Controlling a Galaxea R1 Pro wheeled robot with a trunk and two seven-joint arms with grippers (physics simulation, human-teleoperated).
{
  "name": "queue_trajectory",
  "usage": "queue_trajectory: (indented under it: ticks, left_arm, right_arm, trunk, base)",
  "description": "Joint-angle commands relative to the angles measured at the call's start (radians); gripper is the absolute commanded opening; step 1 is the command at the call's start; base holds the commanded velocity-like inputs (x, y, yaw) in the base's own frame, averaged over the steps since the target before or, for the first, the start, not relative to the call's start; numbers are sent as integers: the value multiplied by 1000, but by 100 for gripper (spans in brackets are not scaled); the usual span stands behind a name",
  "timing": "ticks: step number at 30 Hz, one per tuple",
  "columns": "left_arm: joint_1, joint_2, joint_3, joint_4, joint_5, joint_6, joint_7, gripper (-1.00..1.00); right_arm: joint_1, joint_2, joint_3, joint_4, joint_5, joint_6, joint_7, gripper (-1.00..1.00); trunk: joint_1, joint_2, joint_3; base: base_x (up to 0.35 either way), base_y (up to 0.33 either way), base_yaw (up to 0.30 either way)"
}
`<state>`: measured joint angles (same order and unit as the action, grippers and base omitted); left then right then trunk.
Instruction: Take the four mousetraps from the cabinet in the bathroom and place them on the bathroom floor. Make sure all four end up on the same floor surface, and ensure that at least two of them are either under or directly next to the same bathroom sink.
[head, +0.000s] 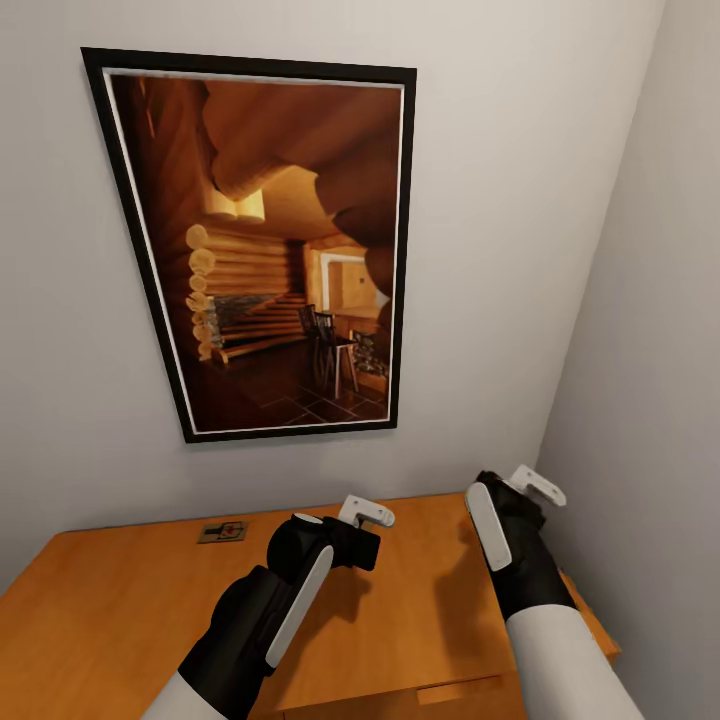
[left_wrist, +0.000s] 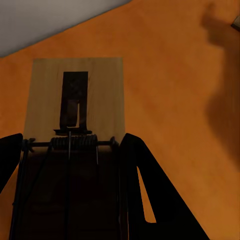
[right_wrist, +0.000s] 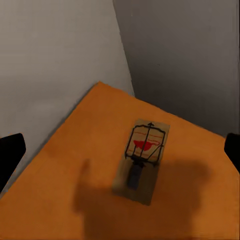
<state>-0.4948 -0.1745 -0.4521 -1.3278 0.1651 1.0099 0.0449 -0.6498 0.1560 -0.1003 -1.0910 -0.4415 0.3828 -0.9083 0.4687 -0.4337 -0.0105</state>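
- Both arms are reaching forward over the flat top of the cabinet (head: 120, 600), the left gripper (head: 345, 530) toward the middle and the right gripper (head: 515, 505) near the right-hand edge.
- Left gripper: its dark fingers (left_wrist: 150, 190) are flanking a mousetrap (left_wrist: 75, 105) on both sides, with the spring bar lying across between them. The jaws are standing apart around the board; actual contact with its edges cannot be confirmed.
- That mousetrap is lying with its long axis running straight out from the gripper, bare wooden end farthest away, flat on the cabinet top.
- Right gripper: its fingertips (right_wrist: 10, 152) are showing at opposite borders of the right wrist view, so the jaws are spread wide and holding nothing.
- A second mousetrap (right_wrist: 145, 155) is lying directly ahead of the right gripper, flat on the top toward the rear right corner, red spot at the far end. Its long axis is slightly skewed from the gripper's line of approach, so a small wrist turn is probably needed before closing.
- A third mousetrap (head: 222, 532) is lying at the rear edge of the top, left of the left gripper and nearer that arm.
- Surface: smooth orange-brown wood, casting clear arm shadows.
- Room: pale walls are meeting in a corner behind the cabinet; a framed picture (head: 270, 250) of a log interior is hanging above it.
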Motion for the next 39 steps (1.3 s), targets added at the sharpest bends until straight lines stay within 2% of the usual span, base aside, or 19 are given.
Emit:
queue_trajectory:
  ticks: [1,6,10,16,25,30,33,39]
  left_arm:
    - [-1,0,0,-1,4,4,4,-100]
    - [-1,0,0,-1,5,4,4,-100]
    - [-1,0,0,-1,5,4,4,-100]
    - [-1,0,0,-1,5,4,4,-100]
    - [0,0,0,-1,5,4,4,-100]
    - [0,0,0,-1,5,4,3,-100]
    - [-1,0,-1,-1,5,4,3,-100]
    - [-1,0,-1,-1,6,4,3,-100]
  right_arm:
    - [-1,7,3,1,-2,-12,-20,100]
    - [-1,16,12,5,-1,-36,-41,100]
    - [-1,17,27,5,0,-27,-45,100]
    - [-1,17,29,4,-8,-16,-46,100]
    - [-1,13,29,3,-110,-19,-50,100]
    - [-1,13,29,5,-128,-29,-57,100]
    - [-1,13,29,5,-130,-55,-59,100]
    - [-1,13,29,4,-130,-156,-66,100]
  trunk:
    - [1,-1,-1]
    - [1,-1,-1]
    - [1,-1,-1]
    - [1,-1,-1]
    - [1,-1,-1]
    - [1,-1,-1]
    - [1,-1,-1]
    - [1,-1,-1]
  base:
    - [0,0,0]
    - [0,0,0]
    - [0,0,0]
    - [0,0,0]
    - [0,0,0]
    - [0,0,0]
    - [0,0,0]
    - [0,0,0]
